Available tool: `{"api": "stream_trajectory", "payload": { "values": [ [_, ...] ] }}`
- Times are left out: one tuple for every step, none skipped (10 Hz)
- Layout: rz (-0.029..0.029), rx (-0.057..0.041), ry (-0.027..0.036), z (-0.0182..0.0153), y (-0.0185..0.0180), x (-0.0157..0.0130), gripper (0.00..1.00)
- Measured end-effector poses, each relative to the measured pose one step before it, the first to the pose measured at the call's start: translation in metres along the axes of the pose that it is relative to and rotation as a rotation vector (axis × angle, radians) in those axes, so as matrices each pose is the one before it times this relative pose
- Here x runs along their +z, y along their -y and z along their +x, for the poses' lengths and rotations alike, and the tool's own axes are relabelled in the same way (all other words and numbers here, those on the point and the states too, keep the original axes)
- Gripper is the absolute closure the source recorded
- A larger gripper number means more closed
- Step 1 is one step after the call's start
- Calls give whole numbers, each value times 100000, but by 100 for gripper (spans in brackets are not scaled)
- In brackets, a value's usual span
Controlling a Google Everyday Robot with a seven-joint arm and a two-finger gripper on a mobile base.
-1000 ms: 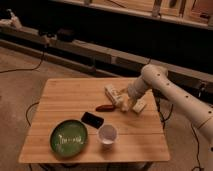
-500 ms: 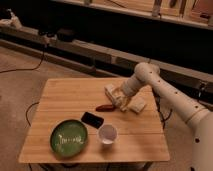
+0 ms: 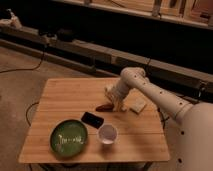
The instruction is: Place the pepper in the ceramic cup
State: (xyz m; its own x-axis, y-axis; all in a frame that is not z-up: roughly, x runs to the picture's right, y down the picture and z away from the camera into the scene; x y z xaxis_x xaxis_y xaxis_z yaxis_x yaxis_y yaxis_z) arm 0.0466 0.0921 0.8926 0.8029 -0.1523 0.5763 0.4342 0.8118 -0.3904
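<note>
The pepper [image 3: 103, 106], small and dark red, lies on the wooden table [image 3: 65, 95] near its middle. My gripper [image 3: 114, 100] hangs just to the right of and above the pepper, its pale fingers pointing down at the table and open, with nothing between them. The ceramic cup [image 3: 107, 134] is white and stands upright nearer the front edge, a short way in front of the pepper and apart from the gripper.
A flat black phone-like object [image 3: 92, 119] lies between the pepper and the cup. A green plate [image 3: 69, 137] sits at the front left. A pale flat block [image 3: 137, 105] lies right of the gripper. Dark shelving runs behind the table.
The arm has swung in and its elbow has drawn closer to the table. The gripper has settled down beside the pepper. The pepper, cup and plate have not moved.
</note>
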Motion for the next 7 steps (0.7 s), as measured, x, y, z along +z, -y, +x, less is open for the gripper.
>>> {"api": "stream_trajectory", "payload": {
  "values": [
    [-278,336,-563,54,-97,327,35],
    [-364,602,-518,100,-90,357,35],
    [-282,473,-326,-7,21,291,35],
    [-321,1172,-477,225,-88,216,35],
    [-322,1262,-420,267,-140,180,35],
    [-250,933,-326,220,-146,102,35],
    [-726,1020,-422,164,-215,293,35]
  ]
}}
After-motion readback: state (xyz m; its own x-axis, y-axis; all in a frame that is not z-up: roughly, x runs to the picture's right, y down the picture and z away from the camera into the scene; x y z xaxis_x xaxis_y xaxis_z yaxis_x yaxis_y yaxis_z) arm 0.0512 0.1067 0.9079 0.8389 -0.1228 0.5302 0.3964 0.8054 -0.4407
